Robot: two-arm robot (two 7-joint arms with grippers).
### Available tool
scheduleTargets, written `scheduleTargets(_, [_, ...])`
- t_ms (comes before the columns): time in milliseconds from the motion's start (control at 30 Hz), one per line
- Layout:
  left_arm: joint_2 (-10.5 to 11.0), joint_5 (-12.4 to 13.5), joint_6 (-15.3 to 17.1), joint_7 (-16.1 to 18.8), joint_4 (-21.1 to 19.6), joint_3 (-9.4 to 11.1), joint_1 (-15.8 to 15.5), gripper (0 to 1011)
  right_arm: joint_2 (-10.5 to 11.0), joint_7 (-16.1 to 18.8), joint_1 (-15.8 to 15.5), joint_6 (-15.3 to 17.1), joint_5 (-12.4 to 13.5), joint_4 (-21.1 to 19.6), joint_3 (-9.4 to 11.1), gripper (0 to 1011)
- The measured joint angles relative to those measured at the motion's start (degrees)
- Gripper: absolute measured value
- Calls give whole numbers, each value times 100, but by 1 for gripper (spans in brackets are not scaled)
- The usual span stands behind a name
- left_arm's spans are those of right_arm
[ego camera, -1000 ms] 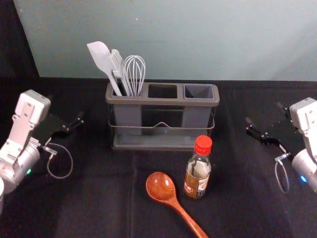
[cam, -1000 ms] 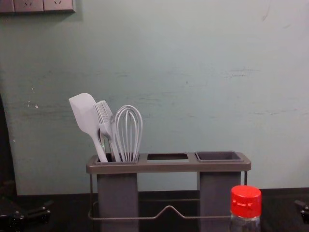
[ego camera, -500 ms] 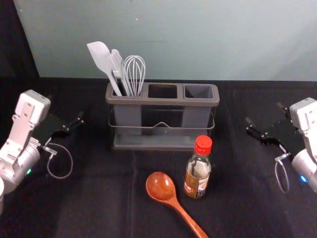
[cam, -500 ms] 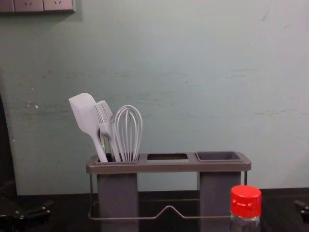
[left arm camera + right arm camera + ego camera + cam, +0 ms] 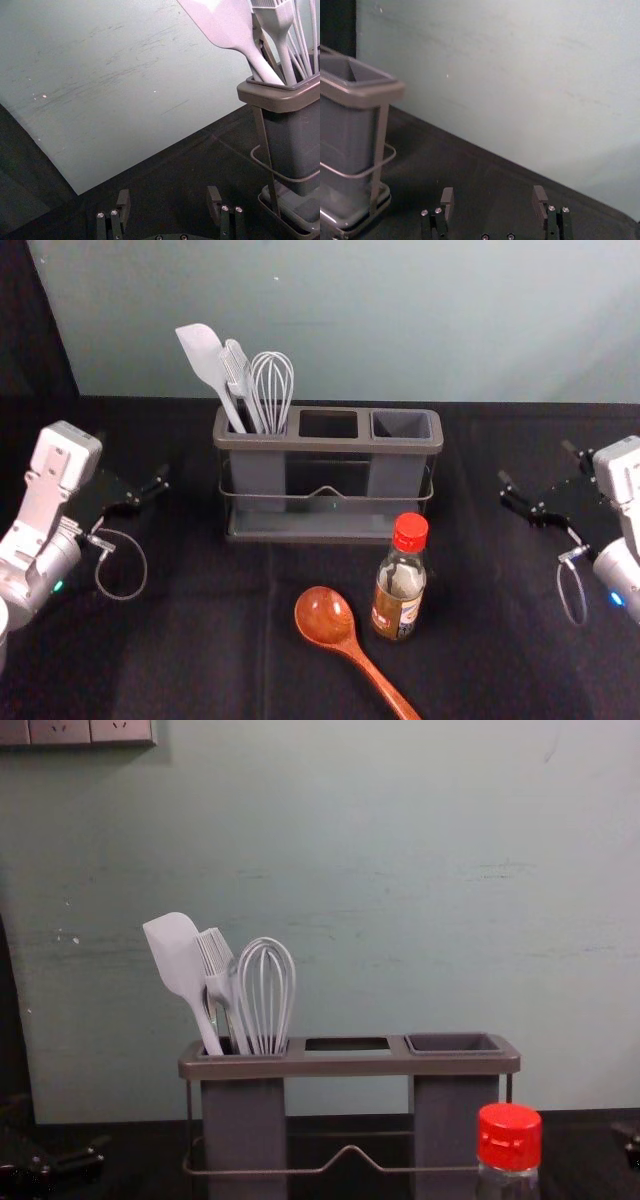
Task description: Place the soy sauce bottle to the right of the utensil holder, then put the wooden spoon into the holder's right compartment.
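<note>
We had both placements ahead: soy sauce bottle (image 5: 399,588) in front of the utensil holder (image 5: 330,445), wooden spoon (image 5: 325,616) beside the bottle. Our left end effector (image 5: 168,197) and right end effector (image 5: 493,195) hung spread, empty, at either side.

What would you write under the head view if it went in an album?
Soy sauce bottle and wooden spoon before the utensil holder, open grippers at either side.

Spatula (image 5: 204,354), brush (image 5: 238,370), whisk (image 5: 272,390) in left compartment (image 5: 258,472) of holder (image 5: 330,445). Bottle (image 5: 399,585) at holder's 5 o'clock; spoon bowl (image 5: 325,614) at bottle's 9.
</note>
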Motion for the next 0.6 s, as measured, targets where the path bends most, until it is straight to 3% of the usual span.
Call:
scheduleTargets(233, [0,0,0,0,0,0,0,1005,127,95,-254,-149,51,-412,250,1004])
scheduleTargets(467, [0,0,0,0,0,0,0,1005,423,375,-771,-237,397,-1166,595,1004])
scheduleTargets(600, [0,0,0,0,0,0,0,1005,579,572,-1157,-286,736,-1570,838,1004])
